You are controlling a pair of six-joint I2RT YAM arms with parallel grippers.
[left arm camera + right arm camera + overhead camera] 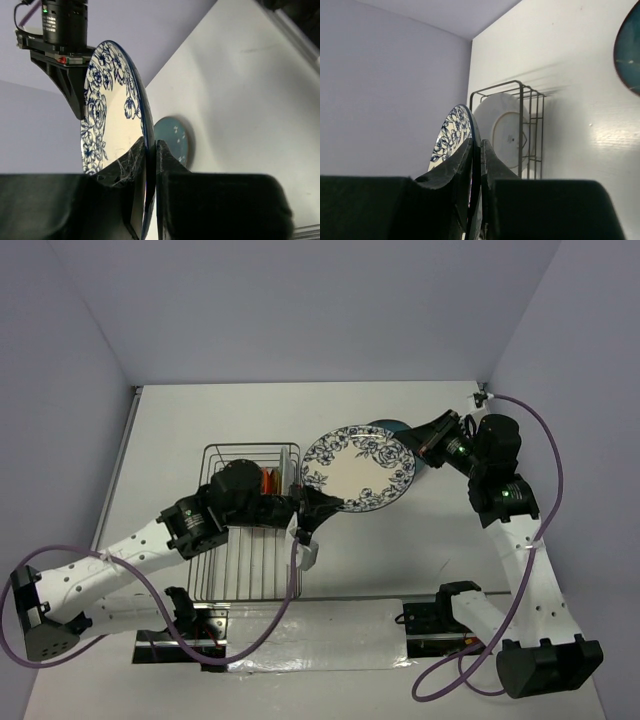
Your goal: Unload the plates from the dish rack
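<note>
A white round plate with a blue floral rim (358, 468) (107, 125) (451, 135) is held up off the white counter (200, 420), just right of the rectangular grey wire dish rack (240, 565) (522, 107), tilted so that its face turns up toward the overhead view. Both arms grip it at once. The left gripper (322, 505) (151, 145) reaches across the rack from the near left, its jaws closed on the plate's near-left rim; in its wrist view the rim runs straight down between the two black fingers (172, 170). The right gripper (420, 448) (65, 55) (476, 142) comes in from the far right, its jaws clamped on the opposite rim, the edge of the plate pinched between them. The plate's lowest edge is clear of the counter. Behind it, a dark teal round plate (390, 426) (172, 140) (630, 50) lies flat on the counter, partly hidden from above by the floral plate. In the rack's far end a plain white plate (290, 475) (502, 130) stands on edge between the prongs, its underside facing the right wrist view, and just left of it an orange-red piece (270, 480) also stands upright, too hidden to describe further.
</note>
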